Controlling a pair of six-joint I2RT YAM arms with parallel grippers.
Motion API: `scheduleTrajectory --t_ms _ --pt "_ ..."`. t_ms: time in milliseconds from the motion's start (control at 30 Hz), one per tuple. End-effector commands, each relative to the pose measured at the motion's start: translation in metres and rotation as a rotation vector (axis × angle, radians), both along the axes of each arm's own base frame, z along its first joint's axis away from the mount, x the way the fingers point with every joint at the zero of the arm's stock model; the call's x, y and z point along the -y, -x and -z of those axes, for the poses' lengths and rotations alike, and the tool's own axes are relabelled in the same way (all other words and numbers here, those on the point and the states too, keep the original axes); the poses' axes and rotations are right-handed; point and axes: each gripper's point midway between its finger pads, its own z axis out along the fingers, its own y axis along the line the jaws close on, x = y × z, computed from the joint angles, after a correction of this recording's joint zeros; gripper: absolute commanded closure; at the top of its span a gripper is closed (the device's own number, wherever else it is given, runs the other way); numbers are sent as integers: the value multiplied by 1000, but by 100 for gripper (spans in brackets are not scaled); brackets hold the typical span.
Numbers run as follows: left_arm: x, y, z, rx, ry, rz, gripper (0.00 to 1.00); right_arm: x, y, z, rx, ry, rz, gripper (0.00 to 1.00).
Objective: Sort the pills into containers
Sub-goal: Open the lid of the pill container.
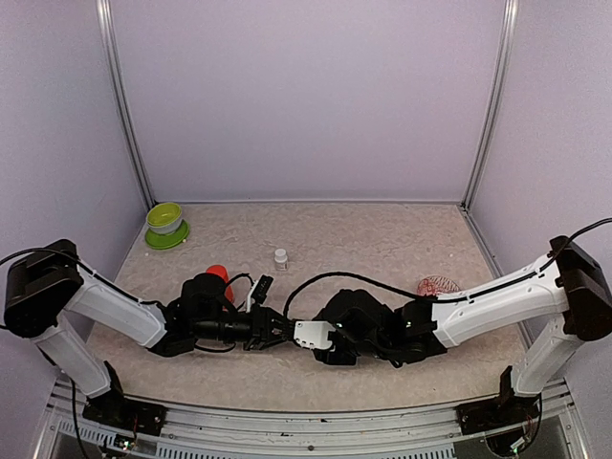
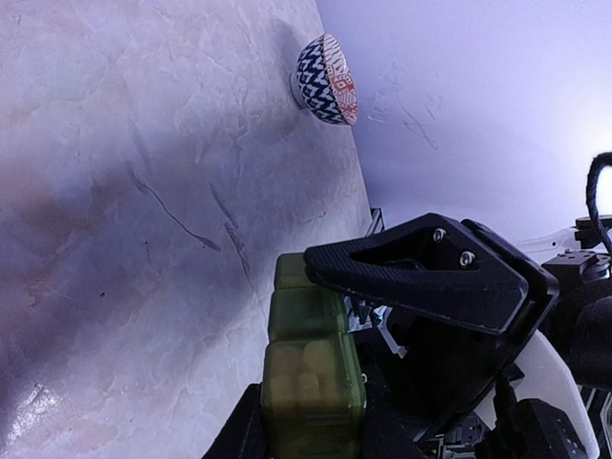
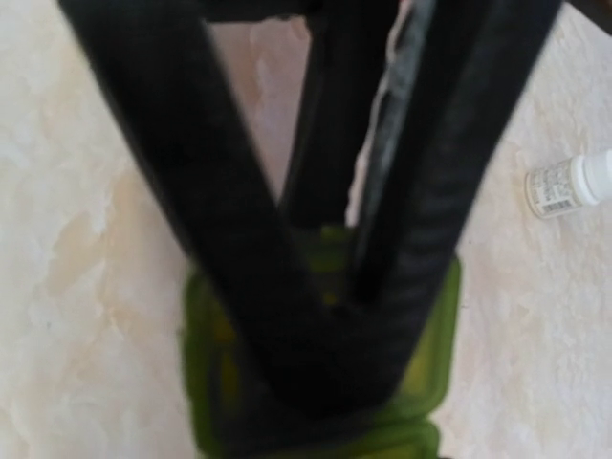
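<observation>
1. The far middle of the table (image 1: 382,234) is free, except for a small white bottle (image 1: 280,256).
2. A lime-green bowl (image 1: 165,225) stands far left, a patterned bowl (image 1: 438,285) right.
3. The left arm (image 1: 115,306), the right arm (image 1: 488,301) and the containers (image 2: 311,373) between them bar the near middle.

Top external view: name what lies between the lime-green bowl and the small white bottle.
Nothing. The top view shows bare tabletop from the lime-green bowl to the small white bottle.

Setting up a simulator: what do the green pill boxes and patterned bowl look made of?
The green pill boxes: translucent, slightly glossy plastic; pale shapes show through. The patterned bowl: probably glazed ceramic, smooth with blue zigzag print; could be plastic.
</observation>
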Motion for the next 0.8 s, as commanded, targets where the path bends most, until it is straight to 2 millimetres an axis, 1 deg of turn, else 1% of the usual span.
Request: scheduleTrajectory --t_ms 0,300,467,767 --pt "3 -1 0 6 11 1 73 -1 1 -16 49 -49 17 48" --pt "5 -1 1 -2 11 4 73 -1 2 -18 84 -43 16 46" --pt "5 -1 0 2 15 4 73 -1 1 -13 83 -36 20 43" --pt "5 0 -4 8 22 7 73 -4 2 -3 71 -17 15 44"
